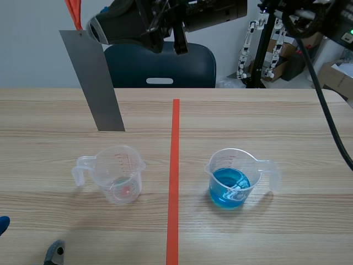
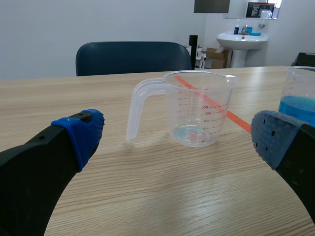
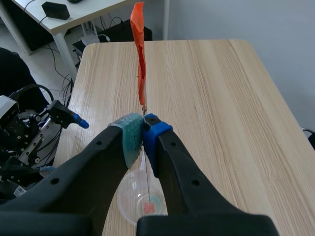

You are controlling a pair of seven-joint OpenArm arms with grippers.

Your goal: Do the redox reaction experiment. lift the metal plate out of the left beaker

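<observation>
Wood-grain tabletop (image 1: 265, 110) carries two clear plastic beakers, one on each side of a red tape line (image 1: 175, 176). One metal plate (image 1: 96, 83) hangs in the air above the left beaker (image 1: 118, 174), clear of its rim. The right gripper (image 3: 142, 130) is clamped tight on the plate's top, where an orange strip (image 3: 140, 54) trails. The left beaker holds only a faint tinted residue, and the right beaker (image 1: 231, 176) holds blue liquid (image 1: 229, 187). The left gripper (image 2: 177, 132) gapes wide and empty, low before the left beaker.

A lab-like workroom: a wood-grain counter (image 1: 265, 116) carries a graduated beaker (image 1: 230, 185) of blue liquid; a wash sink (image 2: 244, 38) stands by the far wall; a cardboard box (image 1: 337, 76) and a blue chair (image 1: 193, 69) sit behind.
</observation>
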